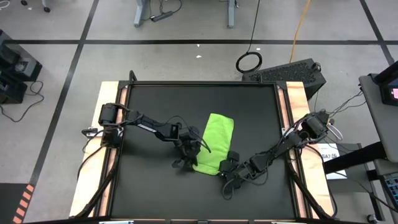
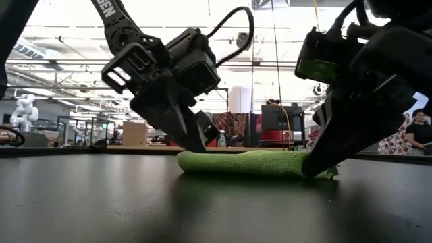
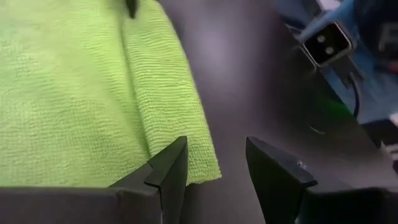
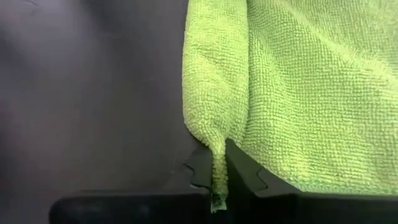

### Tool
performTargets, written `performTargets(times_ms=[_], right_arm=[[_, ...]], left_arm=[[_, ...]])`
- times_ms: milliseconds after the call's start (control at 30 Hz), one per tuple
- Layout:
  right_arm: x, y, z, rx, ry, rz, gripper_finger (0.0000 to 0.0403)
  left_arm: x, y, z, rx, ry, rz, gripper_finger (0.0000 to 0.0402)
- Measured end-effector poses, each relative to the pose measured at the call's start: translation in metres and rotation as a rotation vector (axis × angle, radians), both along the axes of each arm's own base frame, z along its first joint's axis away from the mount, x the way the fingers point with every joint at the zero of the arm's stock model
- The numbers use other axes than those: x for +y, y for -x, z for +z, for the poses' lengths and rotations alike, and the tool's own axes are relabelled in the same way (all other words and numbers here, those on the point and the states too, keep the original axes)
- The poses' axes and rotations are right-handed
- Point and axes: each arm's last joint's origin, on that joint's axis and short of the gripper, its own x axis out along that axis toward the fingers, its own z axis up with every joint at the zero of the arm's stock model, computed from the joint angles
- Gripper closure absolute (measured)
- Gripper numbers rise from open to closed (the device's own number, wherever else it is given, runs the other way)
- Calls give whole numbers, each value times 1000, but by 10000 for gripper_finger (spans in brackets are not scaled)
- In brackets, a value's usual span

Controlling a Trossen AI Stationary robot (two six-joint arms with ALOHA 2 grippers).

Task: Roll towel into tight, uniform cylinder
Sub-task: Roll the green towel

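The lime-green towel (image 1: 216,140) lies flat on the black tabletop (image 1: 155,106), a long narrow strip running from far to near, with a folded-over layer along the near short edge. My left gripper (image 3: 214,146) is open at the towel's near left corner (image 3: 202,168). One finger stands over the cloth and the other over bare table. My right gripper (image 4: 217,165) is shut on the towel's near right corner. In the low view the towel (image 2: 243,162) lies low between the left gripper (image 2: 196,142) and the right gripper (image 2: 314,169). My left gripper: I cannot tell whether the finger (image 3: 171,168) over the corner touches the cloth. My right gripper pinches the towel's near right corner (image 4: 217,155) between its two fingers, at the end of the folded-over edge. The fingers slant down from the table's near right. The rest of the towel lies slack on the table.
Wooden rails run along the table's left side (image 1: 112,143) and right side (image 1: 297,124). Bare black tabletop lies on both sides of the towel and at the far end. A person (image 2: 418,131) shows in the room beyond the table.
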Motion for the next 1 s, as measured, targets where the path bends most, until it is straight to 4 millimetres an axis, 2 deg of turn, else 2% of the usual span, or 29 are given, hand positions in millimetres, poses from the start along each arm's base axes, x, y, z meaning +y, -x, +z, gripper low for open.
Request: performTargets(times_ms=[133, 333, 433, 500, 567, 733, 767, 867, 1000], right_arm=[[1, 0, 0, 4, -50, -16, 389], [3, -1, 1, 0, -109, -15, 397], [4, -2, 2, -11, -123, -11, 397], [4, -3, 3, -15, -138, -3, 397], [5, -3, 3, -13, -150, 4, 397], [6, -3, 4, -6, -182, 17, 398], [7, -2, 5, -3, -191, 24, 398], [7, -2, 6, 3, -209, 39, 398], [10, -1, 9, 9, -240, 68, 398]], left_arm=[[-10, 0, -1, -50, -68, -39, 219], [-21, 0, -3, -105, -278, -2, 170], [-27, 0, -3, -118, -357, 26, 170], [-30, -1, -3, -124, -394, 44, 187], [-33, 0, -3, -125, -425, 58, 221], [-35, 0, -3, -102, -396, 66, 363], [-35, 1, -2, -92, -370, 60, 381], [-35, 1, 0, -55, -279, 57, 386], [-30, -4, 9, 22, -55, 39, 393]])
